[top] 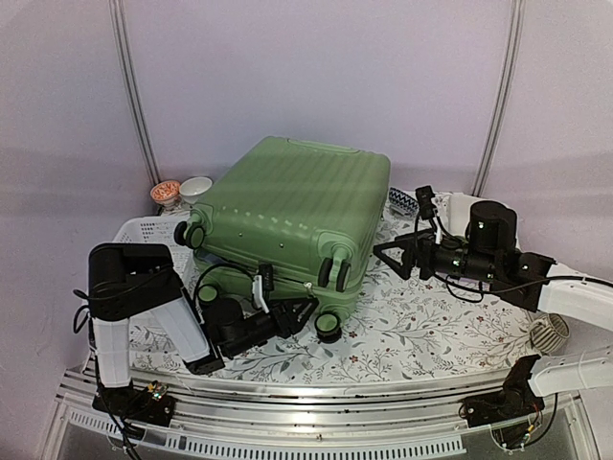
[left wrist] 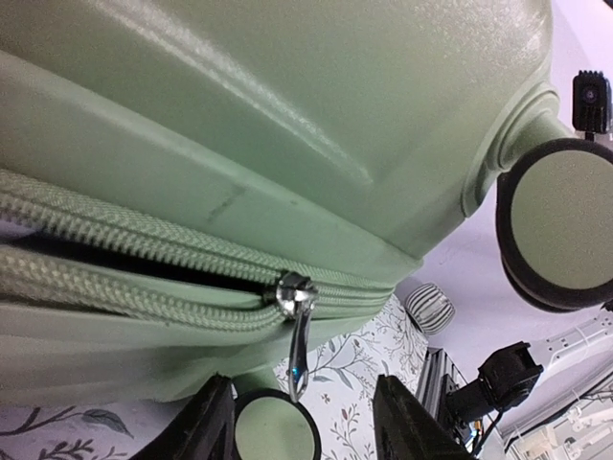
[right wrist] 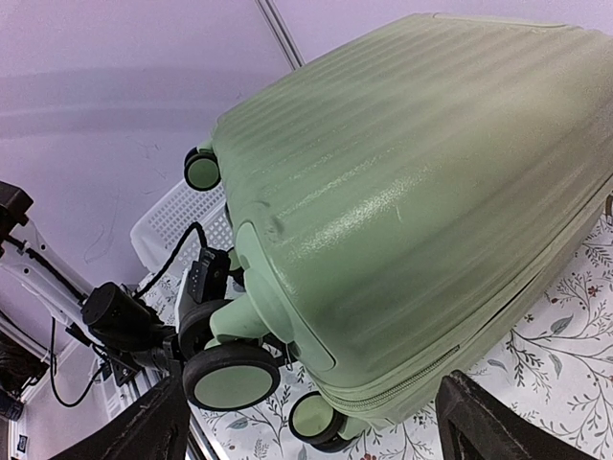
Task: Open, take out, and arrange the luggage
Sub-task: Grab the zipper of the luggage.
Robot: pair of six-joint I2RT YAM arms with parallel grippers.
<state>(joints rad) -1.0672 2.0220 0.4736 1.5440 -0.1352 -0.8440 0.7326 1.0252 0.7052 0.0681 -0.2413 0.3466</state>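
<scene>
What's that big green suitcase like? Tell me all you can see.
The suitcase is a light-green hard shell, plastic by its look, ribbed on its broad face. It lies flat on a flowered tablecloth, wheel end toward the front. Its wheels are black with green hubs. The zipper is partly undone, a dark gap showing; the metal slider sits at the gap's end, its pull hanging loose above the left gripper, whose fingers stand apart, holding nothing.

light-green ribbed hard-shell luggage [top: 287,206], lying flat on floral table [top: 431,326], black wheels [top: 329,327] facing near edge, zipper [left wrist: 144,259] partly open
</scene>
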